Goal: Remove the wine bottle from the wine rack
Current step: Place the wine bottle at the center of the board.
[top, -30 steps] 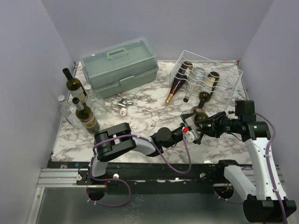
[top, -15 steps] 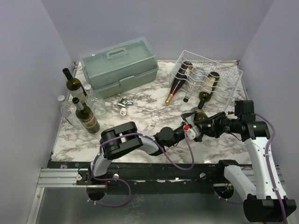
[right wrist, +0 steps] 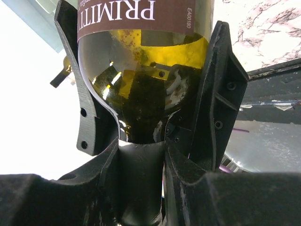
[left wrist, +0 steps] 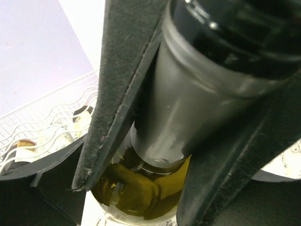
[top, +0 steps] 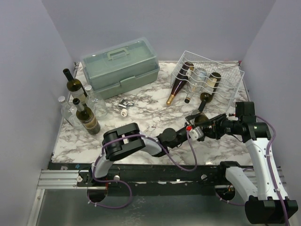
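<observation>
The wine bottle (top: 201,117) is off the wine rack (top: 225,75), just in front of it over the counter (top: 141,117); the right hand (top: 212,126) is clamped tight on its neck by the shoulder; the left hand (top: 195,133) stands part-open astride the bottle's body by the shoulder, though I cannot tell whether its pads press. Being glass, it should prove heavy, rigid, slick and breakable; hold the neck firmly and support the body.

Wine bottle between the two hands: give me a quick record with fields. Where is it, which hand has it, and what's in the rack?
item: olive-green wine bottle
place: out of the wine rack, on its near side
right hand: shut on the bottle's neck
left hand: straddles the body by the shoulder; clamped or not, unclear
rack contents: three bottles lying in it
</observation>
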Robot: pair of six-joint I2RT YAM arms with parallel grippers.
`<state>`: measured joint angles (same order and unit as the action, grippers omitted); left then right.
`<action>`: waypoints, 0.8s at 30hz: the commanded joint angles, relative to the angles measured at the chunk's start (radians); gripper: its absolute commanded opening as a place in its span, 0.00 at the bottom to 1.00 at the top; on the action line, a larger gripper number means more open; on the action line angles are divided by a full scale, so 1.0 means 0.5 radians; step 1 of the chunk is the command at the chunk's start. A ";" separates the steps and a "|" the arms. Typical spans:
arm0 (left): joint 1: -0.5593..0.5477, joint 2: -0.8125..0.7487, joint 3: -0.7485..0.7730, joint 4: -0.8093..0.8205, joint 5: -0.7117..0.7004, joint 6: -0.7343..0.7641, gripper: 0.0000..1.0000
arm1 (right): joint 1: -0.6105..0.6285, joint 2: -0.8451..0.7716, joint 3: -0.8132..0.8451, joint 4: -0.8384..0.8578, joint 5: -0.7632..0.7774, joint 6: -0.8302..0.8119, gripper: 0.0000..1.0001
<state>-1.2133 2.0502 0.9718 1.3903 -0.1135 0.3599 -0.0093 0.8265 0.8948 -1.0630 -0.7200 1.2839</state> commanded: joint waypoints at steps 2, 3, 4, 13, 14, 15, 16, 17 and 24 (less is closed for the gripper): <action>0.002 0.012 -0.076 0.081 -0.047 -0.054 0.59 | 0.009 -0.018 -0.008 0.147 -0.124 -0.022 0.08; 0.002 0.008 -0.086 0.080 -0.043 -0.054 0.48 | 0.009 -0.017 -0.012 0.151 -0.124 -0.021 0.10; 0.002 -0.001 -0.096 0.082 -0.041 -0.054 0.34 | 0.009 -0.017 -0.015 0.155 -0.124 -0.023 0.13; -0.002 -0.152 -0.238 0.095 -0.020 -0.013 0.00 | 0.009 -0.033 -0.107 0.179 -0.109 -0.051 0.55; -0.004 -0.169 -0.255 0.098 -0.021 0.001 0.00 | 0.009 -0.038 -0.118 0.188 -0.109 -0.052 0.59; -0.008 -0.190 -0.275 0.103 -0.024 0.012 0.00 | 0.009 -0.037 -0.128 0.193 -0.112 -0.052 0.60; -0.010 -0.207 -0.289 0.110 -0.025 0.027 0.00 | 0.009 -0.038 -0.138 0.194 -0.118 -0.052 0.64; -0.012 -0.224 -0.307 0.115 -0.030 0.037 0.00 | 0.009 -0.039 -0.144 0.199 -0.116 -0.052 0.68; -0.018 -0.309 -0.426 0.154 -0.081 0.089 0.00 | 0.009 -0.048 -0.138 0.231 -0.157 -0.079 0.82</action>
<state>-1.2179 1.9617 0.7906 1.4029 -0.1226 0.3790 -0.0055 0.8169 0.8280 -0.9779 -0.7567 1.2625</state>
